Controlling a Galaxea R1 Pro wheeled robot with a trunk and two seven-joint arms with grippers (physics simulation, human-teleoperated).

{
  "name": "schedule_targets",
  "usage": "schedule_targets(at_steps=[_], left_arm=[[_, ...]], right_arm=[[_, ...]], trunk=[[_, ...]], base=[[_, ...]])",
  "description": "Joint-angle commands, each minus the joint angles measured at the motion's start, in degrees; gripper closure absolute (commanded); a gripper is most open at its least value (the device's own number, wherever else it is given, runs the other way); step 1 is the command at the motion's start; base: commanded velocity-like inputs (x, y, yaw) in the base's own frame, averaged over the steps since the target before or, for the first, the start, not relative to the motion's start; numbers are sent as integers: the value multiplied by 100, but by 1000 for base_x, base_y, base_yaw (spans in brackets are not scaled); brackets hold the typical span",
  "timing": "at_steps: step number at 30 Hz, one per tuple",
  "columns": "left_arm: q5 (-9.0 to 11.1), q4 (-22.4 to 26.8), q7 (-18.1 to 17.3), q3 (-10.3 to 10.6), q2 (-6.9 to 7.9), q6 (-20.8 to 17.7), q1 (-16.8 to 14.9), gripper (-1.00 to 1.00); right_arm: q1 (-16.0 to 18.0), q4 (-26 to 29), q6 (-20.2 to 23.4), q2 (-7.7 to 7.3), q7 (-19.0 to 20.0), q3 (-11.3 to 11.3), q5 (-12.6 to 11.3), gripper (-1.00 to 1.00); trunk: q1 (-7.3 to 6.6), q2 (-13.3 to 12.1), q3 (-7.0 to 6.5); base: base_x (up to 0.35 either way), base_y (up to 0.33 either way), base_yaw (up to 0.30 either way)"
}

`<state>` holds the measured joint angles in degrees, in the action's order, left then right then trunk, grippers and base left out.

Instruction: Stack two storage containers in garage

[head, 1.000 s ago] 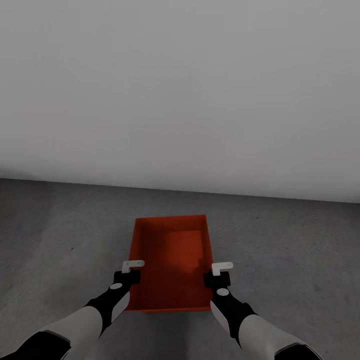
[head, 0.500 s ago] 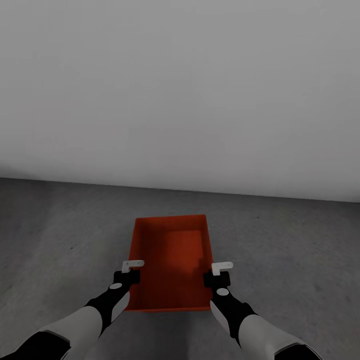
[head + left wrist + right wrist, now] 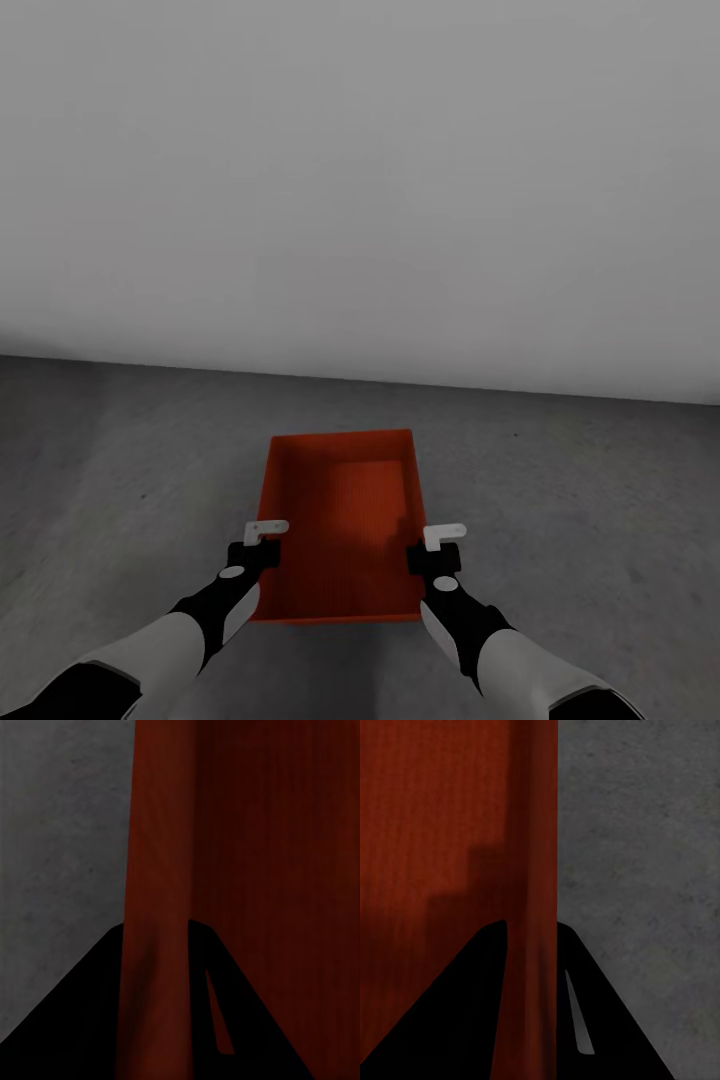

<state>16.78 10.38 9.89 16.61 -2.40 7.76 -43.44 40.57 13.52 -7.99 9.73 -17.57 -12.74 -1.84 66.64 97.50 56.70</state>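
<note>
head view: one storage container (image 3: pixel 340 525) is held above the floor (image 3: pixel 120 470) of the garage, at 6 o'clock of frame, low centre, long axis toward the grey wall (image 3: pixel 360 180) at 12.
head view, arms: left gripper (image 3: pixel 262 540) is set at the container's 9 o'clock wall, right gripper (image 3: pixel 436 548) at its 3 o'clock wall, both near the robot-side end.
left wrist view: the thin left wall (image 3: pixel 157 870) is straddled by the dark fingers (image 3: pixel 90 1020); wall is pinched between them, concrete outside, textured bottom inside.
right wrist view: the right wall (image 3: pixel 536 870) is pinched the same way by the fingers (image 3: pixel 607 1020); floor is seen beyond the wall.
second container: cannot be placed from these frames.
handling (judgement): bin is judged light, empty, stiff enough but thin-walled; walls may flex or slip if only one side is held.
grip advice: opposite long walls are best taken together, mid-length, to avoid tilt.
</note>
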Motion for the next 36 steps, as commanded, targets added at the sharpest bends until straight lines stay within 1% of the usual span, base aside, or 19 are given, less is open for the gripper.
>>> schedule_targets(at_steps=[1, 12, 18, 31, 36], left_arm=[[-36, 15, 162, -26, 4, 33, -7, 100], [-34, 16, 162, -26, 7, 33, -7, 100], [-34, 16, 162, -26, 7, 33, -7, 100], [-35, 16, 162, -26, 7, 33, -7, 100], [-34, 16, 162, -26, 6, 33, -7, 100]], right_arm=[[4, -135, -36, -59, -89, 17, -115, 100], [4, -133, -36, -59, -89, 17, -115, 100], [4, -130, -36, -59, -89, 17, -115, 100], [4, -131, -36, -59, -89, 17, -115, 100], [4, -130, -36, -59, -89, 17, -115, 100]], trunk=[[-1, 2, 3], [-1, 2, 3], [131, 242, 111], [131, 242, 111], [241, 443, 200]], base=[[0, 0, 0], [0, 0, 0], [0, 0, 0], [0, 0, 0], [0, 0, 0]])
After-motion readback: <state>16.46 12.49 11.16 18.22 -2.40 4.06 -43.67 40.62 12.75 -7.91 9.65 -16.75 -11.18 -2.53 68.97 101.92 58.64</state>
